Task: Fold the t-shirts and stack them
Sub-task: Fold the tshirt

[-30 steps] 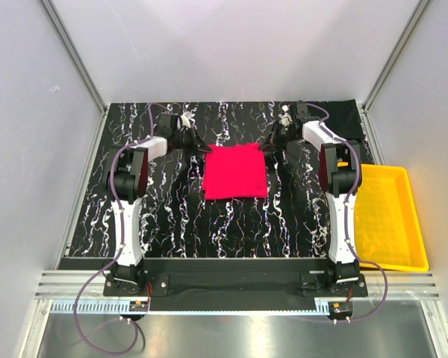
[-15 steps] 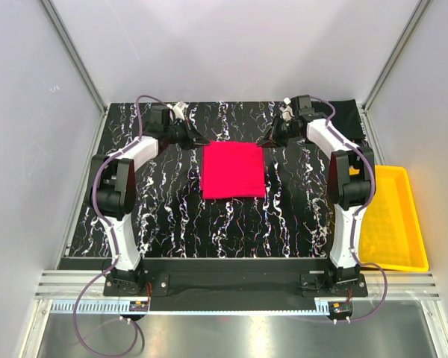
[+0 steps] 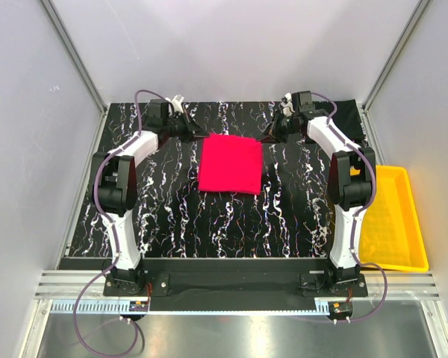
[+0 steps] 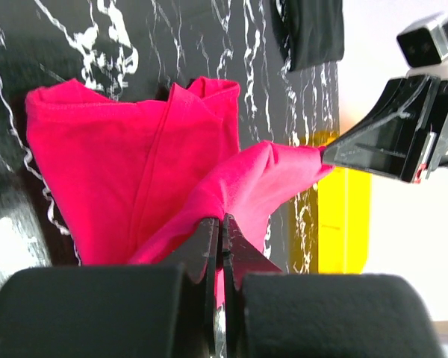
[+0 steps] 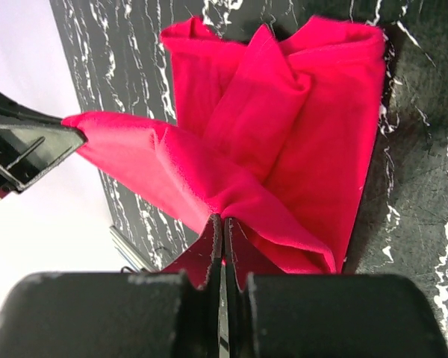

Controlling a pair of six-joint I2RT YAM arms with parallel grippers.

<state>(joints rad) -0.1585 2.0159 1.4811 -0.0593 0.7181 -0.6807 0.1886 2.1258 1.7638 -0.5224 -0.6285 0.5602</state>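
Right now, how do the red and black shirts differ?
The red t-shirt lies mid-table, its far corners pinched by the left gripper and right gripper; the black t-shirt sits untouched in the far right corner. The red t-shirt shows whole; the black t-shirt is partly behind the right arm. Both rest on the tabletop.

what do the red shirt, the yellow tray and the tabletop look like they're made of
The red shirt: soft matte knit cloth, probably cotton; it creases and drapes in folds, with a stitched hem. The tray: likely moulded plastic, smooth even yellow, rigid raised rim. The tabletop: hard, flat, black with white veins, marble-look; real stone or printed laminate, cannot tell.
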